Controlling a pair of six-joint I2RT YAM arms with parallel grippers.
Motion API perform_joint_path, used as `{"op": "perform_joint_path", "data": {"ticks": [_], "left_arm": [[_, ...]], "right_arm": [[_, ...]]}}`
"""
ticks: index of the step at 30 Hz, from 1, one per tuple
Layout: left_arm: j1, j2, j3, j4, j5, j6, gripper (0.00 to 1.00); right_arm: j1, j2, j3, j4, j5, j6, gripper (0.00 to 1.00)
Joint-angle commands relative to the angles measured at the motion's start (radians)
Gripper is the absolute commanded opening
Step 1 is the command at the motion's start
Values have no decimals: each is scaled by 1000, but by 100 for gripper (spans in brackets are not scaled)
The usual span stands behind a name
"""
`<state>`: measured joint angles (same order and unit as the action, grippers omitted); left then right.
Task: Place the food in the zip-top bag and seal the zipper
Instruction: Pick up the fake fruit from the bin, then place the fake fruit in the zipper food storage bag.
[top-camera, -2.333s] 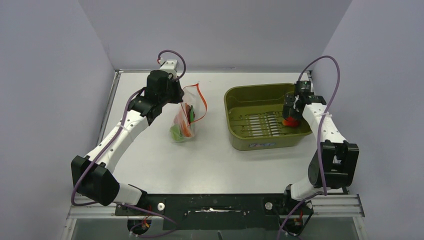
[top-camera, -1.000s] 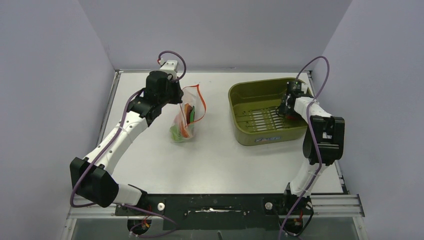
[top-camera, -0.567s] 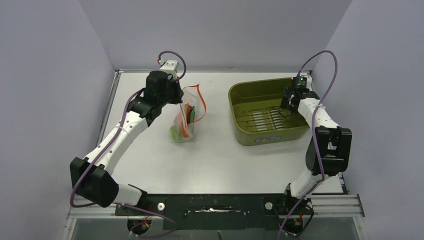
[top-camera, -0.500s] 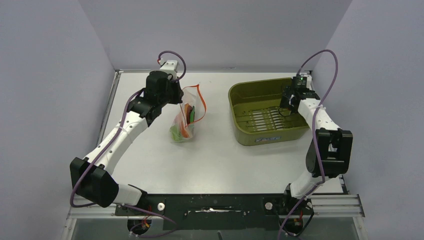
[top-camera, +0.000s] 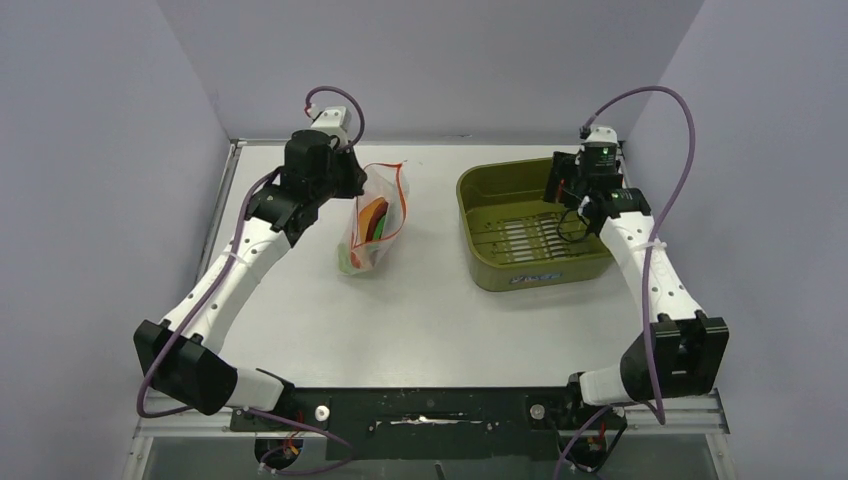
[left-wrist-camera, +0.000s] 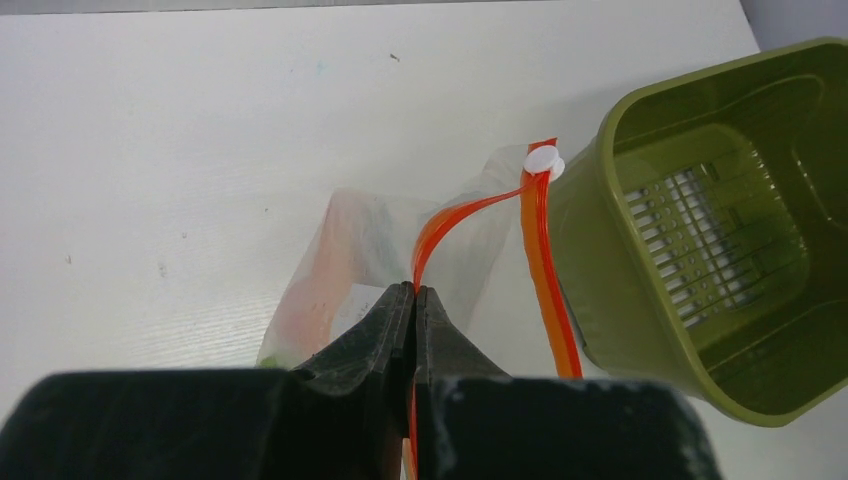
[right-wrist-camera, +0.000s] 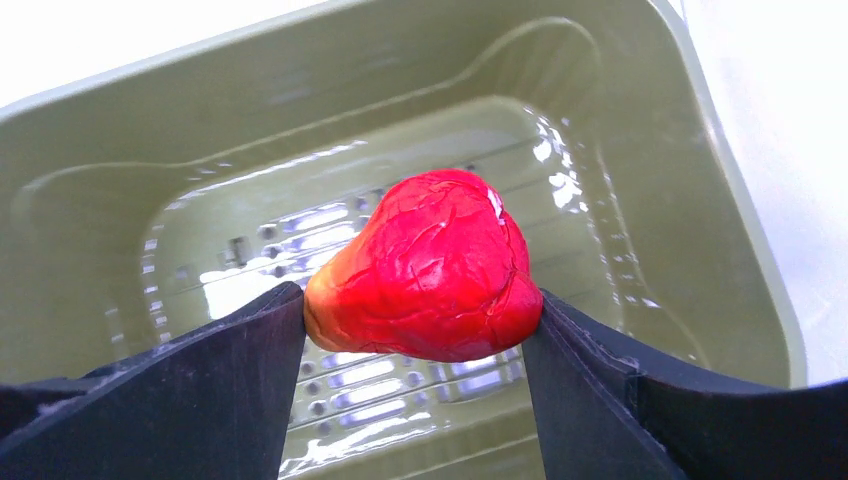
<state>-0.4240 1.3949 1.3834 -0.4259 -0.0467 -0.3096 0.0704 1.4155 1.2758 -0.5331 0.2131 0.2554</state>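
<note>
Step in hand, as judged: the last red piece goes from the tub to the bag.

- The grip on the red toy fruit (right-wrist-camera: 430, 265) should be kept firm. It is rounded and glossy, so a slip is likely.
- The fruit should be carried leftward with clearance over the tub's left wall, then lowered between the two strips of the mouth. It should be released only once it is low inside.
- The mouth should be kept taut and gaping by the left arm. The pouch looks light and could be tipped by a nudge.

Scene, near to far:

- Both bases were bolted at the near edge of the table (top-camera: 420, 320).
- The left elbow was set by the near-left corner. Its forearm was stretched toward the far-left part, with the wrist bent over the bag.
- The right elbow was set by the near-right corner. Its forearm was run along the right edge, with the wrist raised over the tub's far side.
- The zip-top bag (top-camera: 368, 225) was propped mid-table toward the far edge, with green and orange food (top-camera: 358, 257) already inside.
- The left gripper (left-wrist-camera: 413, 300) was clamped tight on the zipper (left-wrist-camera: 470, 205) at one lip.
- The other lip, with a white slider tab (left-wrist-camera: 541, 160), was seen near the olive tub (top-camera: 530, 275). The two were not in contact.
- The tub was set toward the far-right corner.
- The right gripper (right-wrist-camera: 412, 300) was clenched on the fruit's sides, and the fruit was held clear above the slotted floor.
</note>
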Motion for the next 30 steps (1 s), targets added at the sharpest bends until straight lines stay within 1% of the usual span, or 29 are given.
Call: {"op": "perform_joint_path", "data": {"ticks": [1, 5, 8, 13, 17, 20, 25, 28, 30], "left_arm": [[0, -21, 102, 5, 34, -87, 0], [1, -34, 110, -13, 82, -113, 0], [2, -53, 103, 15, 122, -137, 0], [3, -73, 91, 21, 145, -142, 0], [2, -148, -13, 69, 115, -141, 0], [-3, -217, -133, 123, 141, -136, 0], [-7, -301, -255, 164, 182, -79, 0], [-6, -338, -296, 204, 240, -43, 0], [-7, -360, -322, 230, 271, -45, 0]], "right_arm": [[43, -91, 102, -5, -118, 14, 44], [112, -135, 153, -9, -167, 27, 45], [184, -148, 179, 6, -185, 54, 45], [355, -142, 190, 80, -157, 64, 46], [492, -149, 136, 224, -154, 51, 47], [582, -155, 83, 309, -182, 26, 49], [672, -178, 7, 373, -310, -35, 49], [715, -223, -74, 421, -336, -53, 49], [742, -247, -115, 436, -332, -48, 49]]}}
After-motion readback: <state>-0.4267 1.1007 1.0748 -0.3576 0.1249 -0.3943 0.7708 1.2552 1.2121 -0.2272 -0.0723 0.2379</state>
